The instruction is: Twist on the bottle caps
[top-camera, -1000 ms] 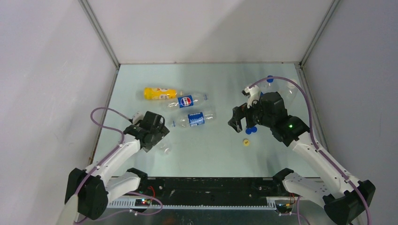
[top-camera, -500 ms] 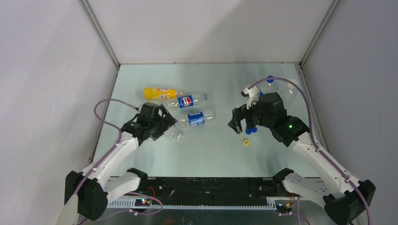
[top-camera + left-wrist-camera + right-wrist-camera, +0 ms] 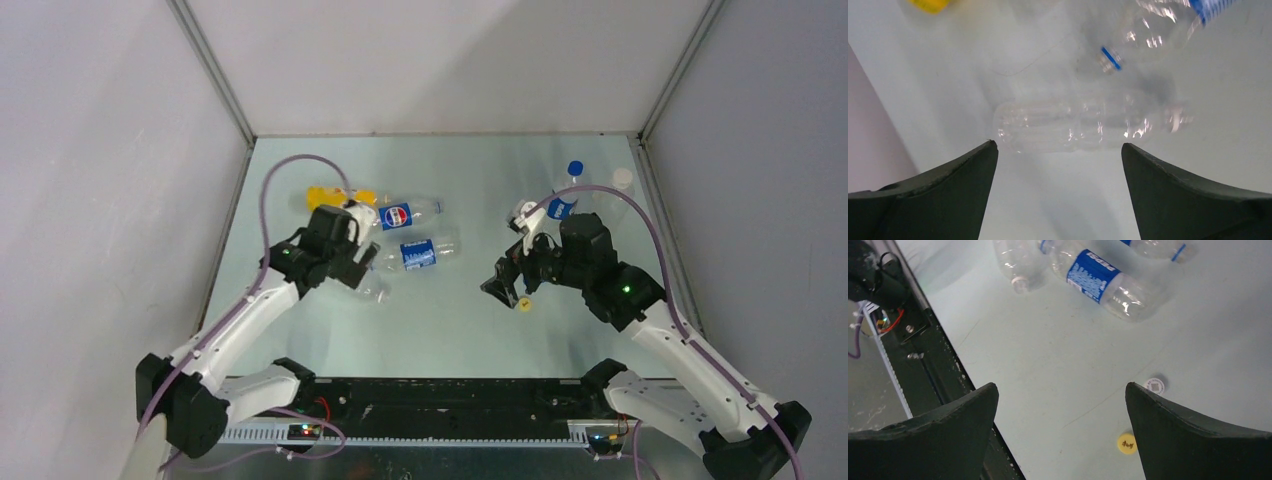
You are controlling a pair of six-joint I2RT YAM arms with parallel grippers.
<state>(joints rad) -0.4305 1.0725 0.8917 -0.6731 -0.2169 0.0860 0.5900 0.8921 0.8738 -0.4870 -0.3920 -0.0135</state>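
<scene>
**Both grippers open and empty over bottle and cap**

The left gripper (image 3: 1058, 150) hovers spread wide, holding nothing, over the unlabelled bottle (image 3: 1083, 125) lying on its side. A pinch on that smooth round body could roll it into the labelled bottle (image 3: 1158, 35) just beyond. The right gripper (image 3: 1060, 390), equally wide and empty, hangs near the yellow cap (image 3: 1127, 443); closing off-centre could flick it away.

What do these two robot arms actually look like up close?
Both the left arm and right arm have white tube-like links with black joints. A thin purple cable loops along each. The right arm's black wrist shows a small green light. The left gripper and right gripper each end in two dark, wedge-shaped fingers.
</scene>
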